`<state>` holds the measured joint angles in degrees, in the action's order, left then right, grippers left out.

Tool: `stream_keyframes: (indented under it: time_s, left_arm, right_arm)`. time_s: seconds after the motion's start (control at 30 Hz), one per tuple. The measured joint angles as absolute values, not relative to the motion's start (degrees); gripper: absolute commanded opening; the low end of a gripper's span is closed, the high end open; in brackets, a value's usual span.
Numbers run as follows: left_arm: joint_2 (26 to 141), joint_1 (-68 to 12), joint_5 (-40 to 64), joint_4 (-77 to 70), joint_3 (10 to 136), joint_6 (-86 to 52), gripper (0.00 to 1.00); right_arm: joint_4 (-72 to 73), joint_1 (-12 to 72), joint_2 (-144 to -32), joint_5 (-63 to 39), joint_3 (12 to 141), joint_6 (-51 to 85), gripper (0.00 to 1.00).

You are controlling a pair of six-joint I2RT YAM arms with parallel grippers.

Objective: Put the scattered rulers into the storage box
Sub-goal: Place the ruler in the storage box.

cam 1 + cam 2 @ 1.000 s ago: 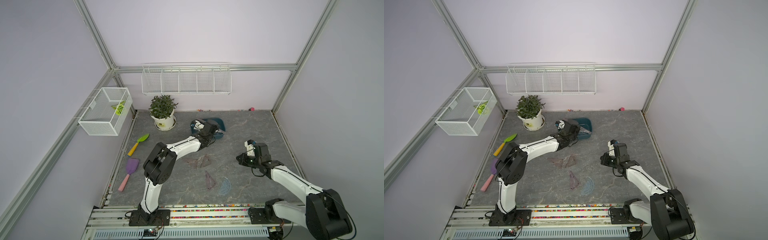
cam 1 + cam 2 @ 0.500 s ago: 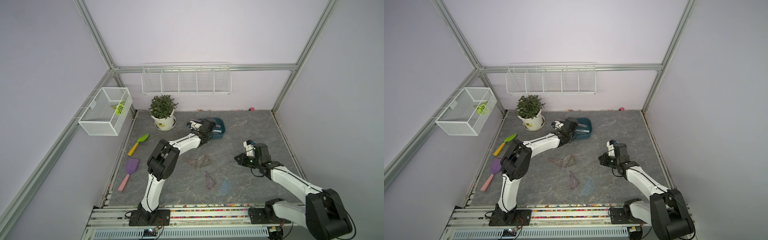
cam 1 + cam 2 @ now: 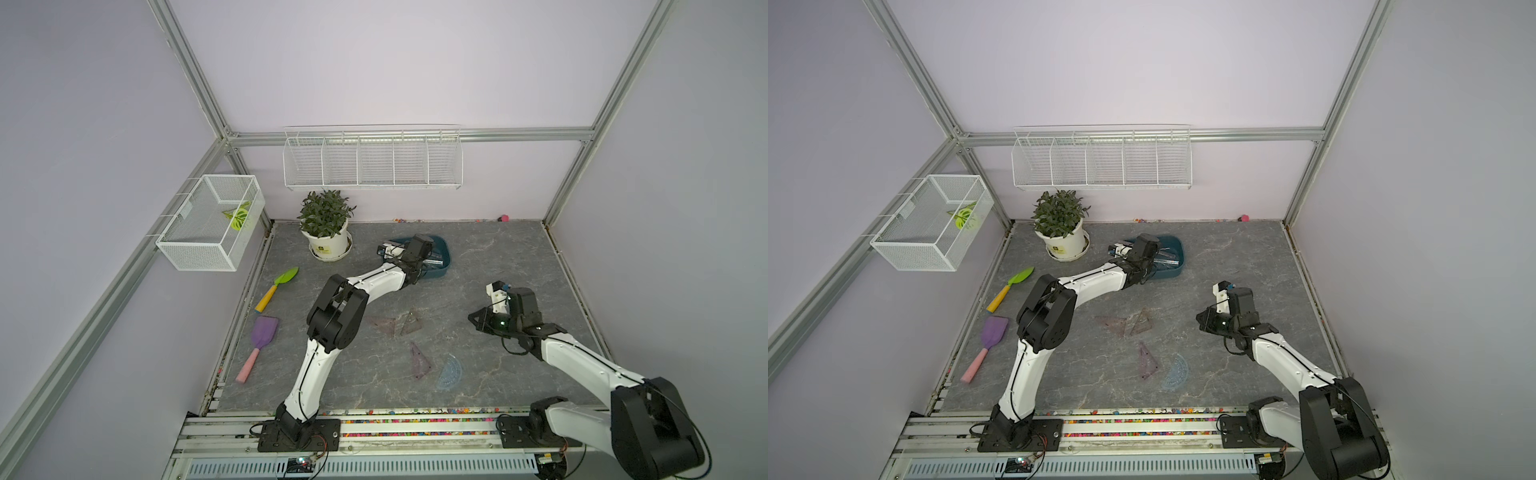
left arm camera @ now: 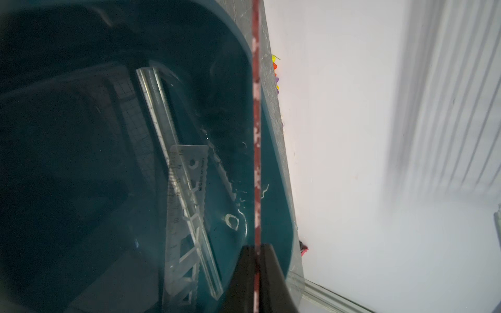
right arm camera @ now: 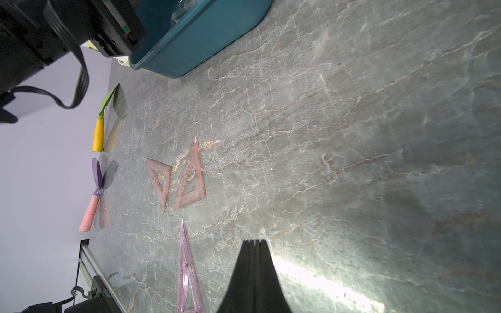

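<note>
The teal storage box [image 3: 445, 252] [image 3: 1179, 253] stands at the back of the table, next to the plant pot. My left gripper [image 4: 256, 247] hangs over it, shut on a thin ruler [image 4: 256, 108] that I see edge-on as a reddish line. Clear straight rulers [image 4: 187, 189] lie in the box [image 4: 273, 168]. Two triangle rulers [image 3: 384, 325] [image 5: 160, 181] [image 5: 192, 181], a third triangle [image 3: 419, 361] [image 5: 187, 271] and a bluish protractor [image 3: 451, 372] [image 3: 1177, 372] lie on the table. My right gripper [image 5: 254, 241] [image 3: 472, 318] is shut and empty, above bare table to the right of them.
A potted plant [image 3: 328, 245] stands left of the box. A green trowel [image 3: 278, 286] and a purple shovel [image 3: 262, 336] lie by the left edge. White wire baskets [image 3: 212, 224] [image 3: 374, 162] hang on the left and back walls. Small beads [image 4: 276, 78] line the back wall.
My left wrist has shifted a little over the storage box with the ruler still between its fingers. The right arm has barely moved.
</note>
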<state>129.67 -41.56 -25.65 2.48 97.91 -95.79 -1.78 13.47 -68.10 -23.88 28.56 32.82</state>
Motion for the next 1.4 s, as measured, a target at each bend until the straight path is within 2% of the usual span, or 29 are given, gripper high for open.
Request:
stream_keyframes:
  time_s: [0.4,0.63,0.8,0.87,0.93,1.07,1.23,1.4]
  left_arm:
    - [130.6,-41.5,-23.0,1.9,98.0,-96.8,0.36]
    - [130.8,-41.6,-21.6,0.2,97.9,-94.8,0.40]
    - [124.9,-43.4,-23.9,-3.2,90.6,-84.4,0.41]
    - [119.9,-45.1,-25.8,-3.7,86.1,-78.0,0.41]
    - [113.9,-47.4,-28.0,-4.6,81.4,-70.9,0.41]
    - [102.0,-51.7,-33.6,-6.2,71.8,-59.7,0.44]
    - [95.1,-52.4,-38.1,-2.1,65.2,-50.9,0.70]
    - [93.4,-52.2,-41.3,4.7,63.4,-47.4,0.80]
  right_arm:
    - [-1.0,13.5,-68.2,-24.1,28.3,33.1,0.00]
    - [-0.6,13.5,-68.2,-24.1,28.1,33.2,0.00]
    - [-1.3,15.0,-67.7,-23.9,28.2,32.1,0.02]
    - [-3.8,17.5,-66.3,-22.4,28.6,31.0,0.06]
    - [-7.4,21.6,-63.9,-19.4,29.3,29.8,0.18]
    - [-14.6,32.3,-58.2,-10.6,29.8,29.5,0.32]
    - [-23.7,46.1,-55.4,0.8,29.7,33.7,0.45]
    - [-28.7,58.9,-57.2,10.4,29.6,40.0,0.53]
